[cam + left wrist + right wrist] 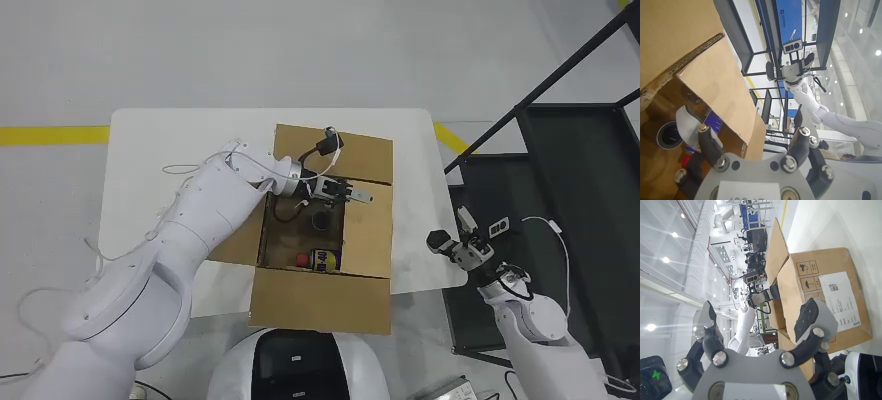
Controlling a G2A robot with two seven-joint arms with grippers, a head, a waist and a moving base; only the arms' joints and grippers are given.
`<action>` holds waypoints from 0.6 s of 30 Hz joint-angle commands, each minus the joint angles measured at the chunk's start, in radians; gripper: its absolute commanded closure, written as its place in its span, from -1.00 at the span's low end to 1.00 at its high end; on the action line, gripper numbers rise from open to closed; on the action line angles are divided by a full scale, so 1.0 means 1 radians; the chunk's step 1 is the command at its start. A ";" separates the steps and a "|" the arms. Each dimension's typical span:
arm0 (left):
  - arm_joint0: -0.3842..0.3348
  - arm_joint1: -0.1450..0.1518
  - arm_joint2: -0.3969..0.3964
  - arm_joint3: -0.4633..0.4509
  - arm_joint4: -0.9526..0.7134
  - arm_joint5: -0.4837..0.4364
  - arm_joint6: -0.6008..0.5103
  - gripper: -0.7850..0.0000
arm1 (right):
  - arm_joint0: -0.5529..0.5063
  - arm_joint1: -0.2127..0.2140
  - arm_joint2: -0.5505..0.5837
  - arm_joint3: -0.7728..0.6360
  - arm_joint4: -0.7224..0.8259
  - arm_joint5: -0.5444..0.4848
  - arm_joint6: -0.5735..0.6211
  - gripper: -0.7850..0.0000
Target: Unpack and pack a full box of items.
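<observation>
An open cardboard box (365, 160) stands on the white table (160, 140). My left gripper (338, 190) is over the box's opening, open, with one white finger (685, 121) inside the box and a side flap (719, 79) between the jaws. Below it in the box lie a dark round container (668, 135) and a blue-labelled can (322, 260) with a red cap. My right gripper (462, 240) hangs open and empty past the table's right edge, facing the box's labelled side (829, 291).
A black metal rack (560, 170) stands right of the table, close beside my right arm. The box's flaps are folded outward; the near flap (320, 300) overhangs the table's front edge. A yellow floor line (50, 135) runs behind the table.
</observation>
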 commanded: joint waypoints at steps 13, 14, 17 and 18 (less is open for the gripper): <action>0.012 0.006 -0.015 -0.009 -0.005 0.001 0.035 -1.00 | 0.166 -0.019 -0.136 0.118 -0.108 0.026 -0.064 -1.00; 0.015 0.013 -0.027 -0.013 -0.011 -0.002 0.039 -1.00 | 0.173 -0.020 -0.142 0.122 -0.115 0.022 -0.065 -1.00; 0.020 0.044 -0.078 -0.020 -0.027 -0.043 0.053 -1.00 | 0.193 -0.022 -0.157 0.132 -0.147 0.014 -0.072 -1.00; 0.023 0.057 -0.096 -0.026 -0.030 -0.056 0.056 -1.00 | 0.199 -0.023 -0.162 0.135 -0.151 0.014 -0.076 -1.00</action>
